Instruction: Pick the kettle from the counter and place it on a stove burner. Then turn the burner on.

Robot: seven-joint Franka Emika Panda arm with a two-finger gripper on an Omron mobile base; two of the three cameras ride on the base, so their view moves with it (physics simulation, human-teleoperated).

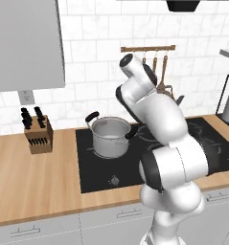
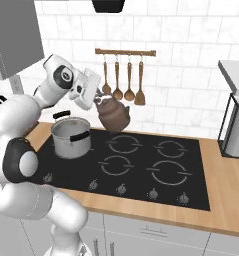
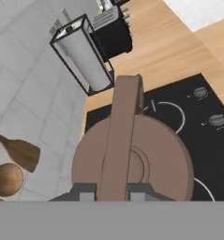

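Kettle [image 2: 114, 116] hangs in the air above the rear left of the black cooktop [image 2: 141, 165], its arched handle clenched in the gripper [image 2: 97, 97], body slung just below the fingers and tilted. The nearest free stove burner [image 2: 123, 144] lies just below and slightly forward. Left of that ring stands the steel pot [image 2: 71, 136], a close obstacle. Farther back, wooden utensils [image 2: 128, 80] hang on the tiled wall.
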